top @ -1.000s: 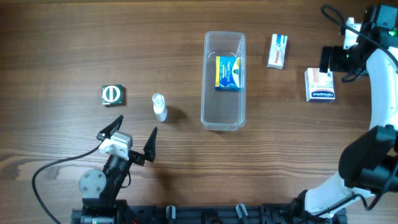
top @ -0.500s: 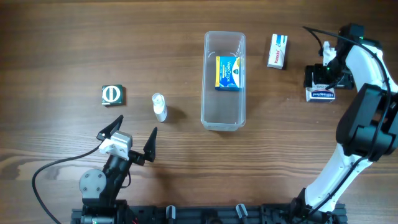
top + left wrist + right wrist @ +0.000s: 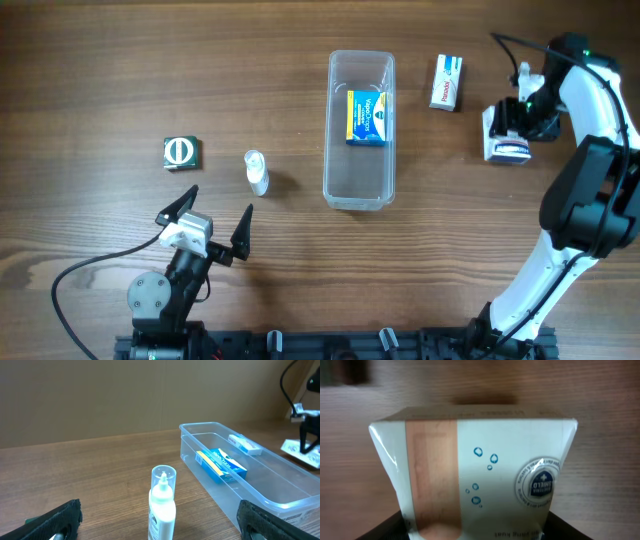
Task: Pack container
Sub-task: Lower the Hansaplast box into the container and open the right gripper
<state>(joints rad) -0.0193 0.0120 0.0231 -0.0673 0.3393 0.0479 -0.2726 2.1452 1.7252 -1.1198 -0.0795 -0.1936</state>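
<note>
At the right edge of the desk (image 3: 100, 60), our right tool (image 3: 506, 135) appears to pinch the white cardboard box (image 3: 475, 485), which bears a tan strip and a round blue seal, by its sides. To do this well, we should keep it level, carry it over the clear rectangular plastic tub (image 3: 358, 203) at mid-desk, and lower it into the bare half beside the blue-and-yellow box (image 3: 367, 117). Our left tool (image 3: 218, 202) rests spread wide. The seal's lettering includes the word "SHIELD".
</note>
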